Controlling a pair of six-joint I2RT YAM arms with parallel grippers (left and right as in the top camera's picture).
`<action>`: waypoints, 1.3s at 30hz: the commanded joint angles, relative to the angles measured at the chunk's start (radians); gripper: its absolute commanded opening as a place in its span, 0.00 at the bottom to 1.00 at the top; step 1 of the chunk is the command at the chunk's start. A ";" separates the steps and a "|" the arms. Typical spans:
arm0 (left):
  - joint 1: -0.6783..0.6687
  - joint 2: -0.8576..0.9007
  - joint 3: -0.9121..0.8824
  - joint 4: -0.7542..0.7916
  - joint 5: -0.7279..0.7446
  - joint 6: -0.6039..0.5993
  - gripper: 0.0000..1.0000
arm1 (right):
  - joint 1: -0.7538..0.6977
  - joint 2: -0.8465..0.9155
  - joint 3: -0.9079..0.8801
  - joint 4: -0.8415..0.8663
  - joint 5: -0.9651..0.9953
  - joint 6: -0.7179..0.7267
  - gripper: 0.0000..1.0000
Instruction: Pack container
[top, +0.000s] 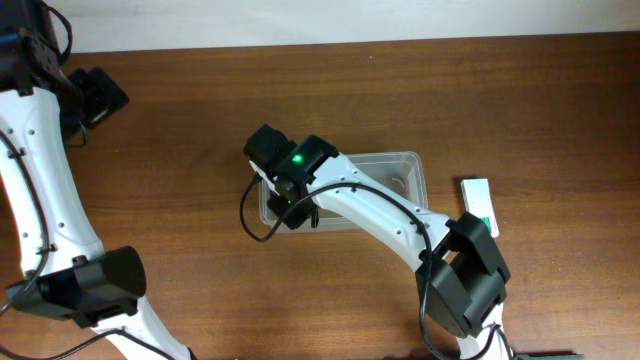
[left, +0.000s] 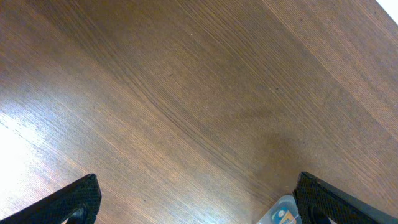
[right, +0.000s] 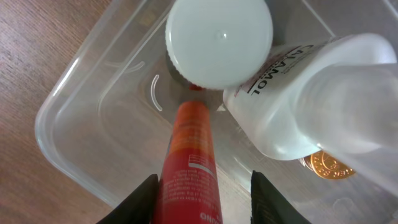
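Observation:
The clear plastic container (top: 400, 165) stands at the table's middle; its rim shows in the right wrist view (right: 68, 112). Inside it lie a red-orange tube (right: 189, 162), a white-capped item (right: 219, 40), a clear bottle (right: 311, 93) and a gold disc (right: 326, 165). My right gripper (right: 202, 186) hangs over the container's left end (top: 285, 195). Its jaws are open around the tube, which touches the left finger with a gap to the right finger. My left gripper (left: 198, 186) is open and empty over bare wood at the far left (top: 100, 95).
A white-and-green carton (top: 480, 205) lies on the table right of the container. A small clear packet with a blue and orange print (left: 283, 213) lies by my left gripper's right finger. The table is dark wood.

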 joint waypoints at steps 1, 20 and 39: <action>0.002 -0.010 0.010 -0.001 0.003 0.016 1.00 | 0.008 0.013 -0.009 -0.004 -0.021 0.001 0.40; 0.002 -0.010 0.010 -0.001 0.003 0.016 1.00 | 0.008 0.013 -0.008 -0.031 -0.036 0.002 0.54; 0.002 -0.010 0.010 0.000 0.003 0.016 1.00 | 0.008 0.013 0.026 -0.043 -0.110 0.005 0.68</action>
